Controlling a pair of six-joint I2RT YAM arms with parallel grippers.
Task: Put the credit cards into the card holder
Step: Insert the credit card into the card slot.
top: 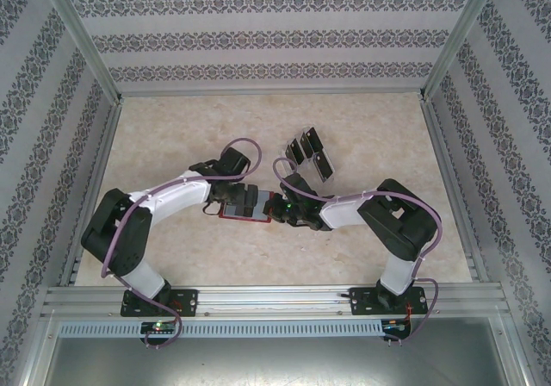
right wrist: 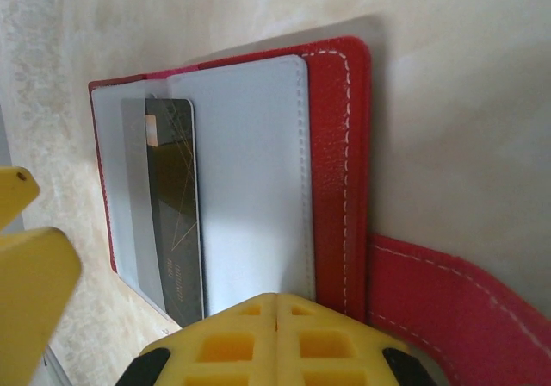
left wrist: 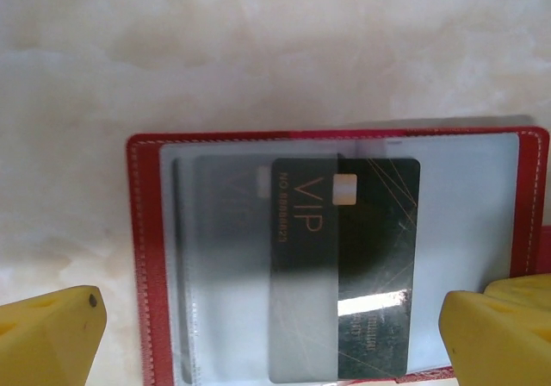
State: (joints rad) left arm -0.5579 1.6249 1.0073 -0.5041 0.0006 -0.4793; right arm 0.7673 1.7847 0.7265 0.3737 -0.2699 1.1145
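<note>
**State.** The card holder lies open on the table, between the two tools. One credit card sits part-way inside a pocket of the card holder. One half lies under the translucent film and the other half projects bare. Another lies fully inside a pocket. The other credit cards stand in a group beyond the card holder, well apart from it.

Left tool: jaws wide apart, straddling the card holder, gripping nothing. Right tool: jaws together at the card holder's stitched edge, beside the snap tab. Whether they nip anything cannot be told.

**Hazards.**
- The credit card is not fully seated. A jolt to the card holder probably slides it back out.
- A push applied off the card's centre line likely skews it and jams a corner against the pocket seam.
- The left tool does not clamp the card holder, and whether the right tool does cannot be told. A push may shift the whole holder across the smooth table instead of seating the card.

**View differences.** The left wrist view gives the card's printed face and its depth under the film. The right wrist view adds the snap tab and the closed jaws. The top external view adds the credit cards beyond the holder.
</note>
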